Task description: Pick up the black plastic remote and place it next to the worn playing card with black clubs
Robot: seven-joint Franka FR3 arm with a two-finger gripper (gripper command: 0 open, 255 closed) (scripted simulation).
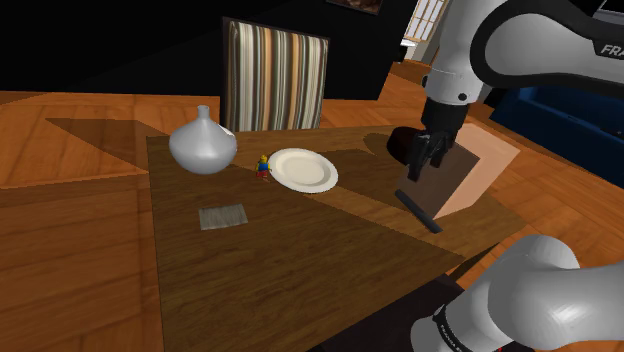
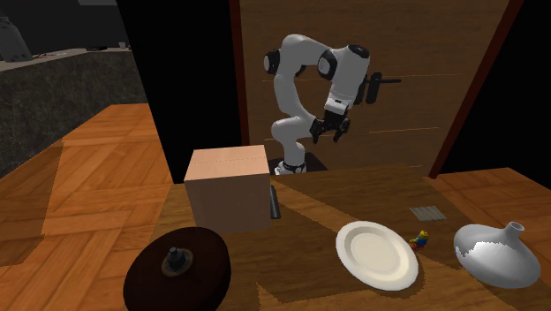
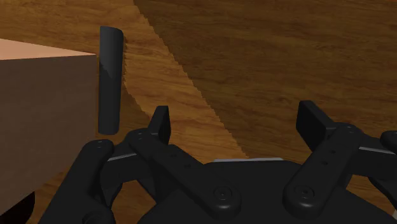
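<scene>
Remote lies beside box, below and apart from hand.

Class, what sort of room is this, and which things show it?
Probably a home dining room: a wooden table with a white plate and a vase on it, and a striped chair at its edge.

**A:** Where is the black remote?
**B:** On the bench, just beside the tan box, on the box's side toward the second exterior view's right.
**A:** And the pincer?
**B:** Beyond the box, up in the air on the white arm.
**A:** The card?
**B:** It lies flat, well to the right of the box. A white plate, a toy figure and a grey vase lie that way too. A dark round knobbed thing sits nearer the camera than the box.
</scene>
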